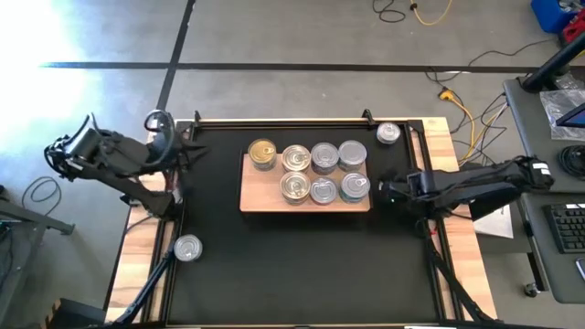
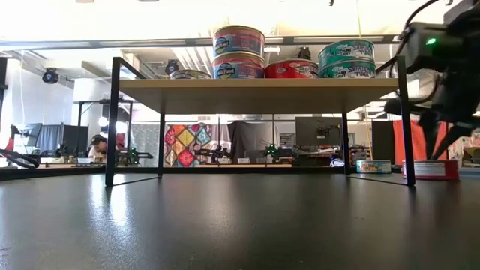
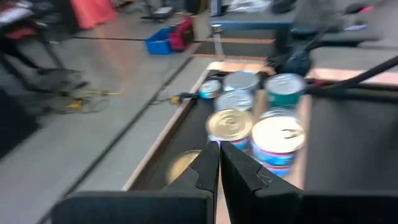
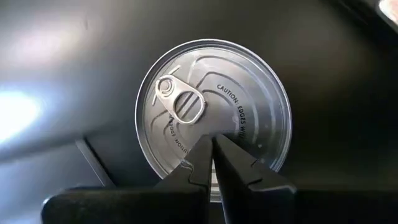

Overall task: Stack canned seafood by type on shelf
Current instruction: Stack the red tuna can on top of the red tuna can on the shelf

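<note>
The shelf (image 1: 260, 199) is a pale wood board on thin black legs (image 2: 111, 120) in the middle of the black mat. Several tins of canned seafood (image 1: 311, 172) stand on it, one gold-lidded (image 1: 262, 153), some stacked two high (image 2: 238, 41). My right gripper (image 4: 213, 146) is shut beside the shelf's right end, pointing steeply down over a silver-lidded, red-labelled tin (image 4: 249, 87) that rests on the mat (image 2: 431, 169). My left gripper (image 3: 219, 155) is shut and raised at the table's far left (image 1: 192, 151), pointing toward the shelf. My right gripper's shut fingertips (image 4: 205, 155) stand over the near part of the tin's lid (image 4: 211, 127), below its pull tab, coming from above. I cannot tell whether they touch the lid. The tin sits flat on the mat.
One loose tin (image 1: 388, 133) lies on the mat at the far right, another (image 1: 187, 248) at the near left edge. A wooden rim (image 1: 137, 265) frames the mat. Cables lie on the floor beyond, and a desk (image 1: 548, 119) stands to the right.
</note>
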